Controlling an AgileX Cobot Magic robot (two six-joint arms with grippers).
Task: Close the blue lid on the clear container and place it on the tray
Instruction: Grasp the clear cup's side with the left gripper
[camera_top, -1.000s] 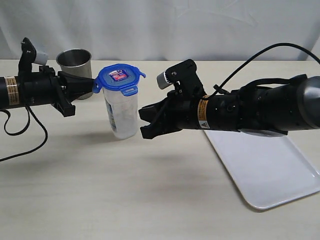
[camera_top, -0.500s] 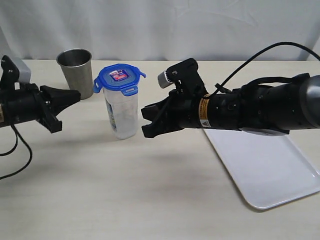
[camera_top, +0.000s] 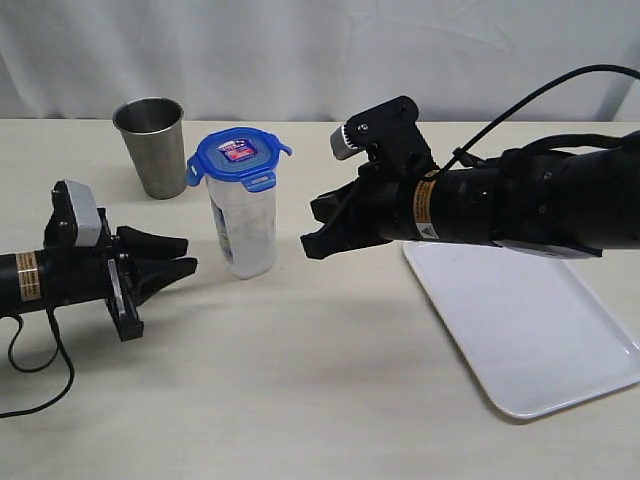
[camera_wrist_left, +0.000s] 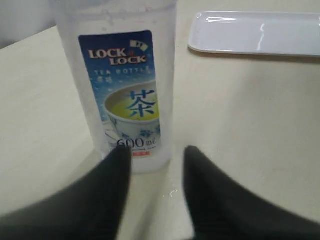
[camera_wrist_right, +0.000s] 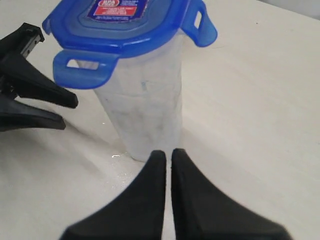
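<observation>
The clear container (camera_top: 246, 232) stands upright on the table with the blue lid (camera_top: 238, 157) sitting on its top, its flaps sticking outward. My left gripper (camera_top: 188, 254) is low over the table just left of the container's base. Its jaws are open with nothing between them. The left wrist view has the labelled container (camera_wrist_left: 125, 85) right ahead of the left gripper (camera_wrist_left: 155, 152). My right gripper (camera_top: 312, 228) hangs shut a short way right of the container, not touching it. In the right wrist view the right gripper (camera_wrist_right: 168, 152) points at the container (camera_wrist_right: 145, 115) below the lid (camera_wrist_right: 125, 30).
A steel cup (camera_top: 152, 145) stands behind and left of the container. The white tray (camera_top: 530, 340) lies at the right, partly under the right arm, and shows as the tray (camera_wrist_left: 255, 32) in the left wrist view. The left gripper (camera_wrist_right: 70, 113) shows beside the container in the right wrist view.
My left gripper left the lid's height, dropped to near the table on the container's left and opened its jaws. The right gripper drew back slightly up and to the right.
</observation>
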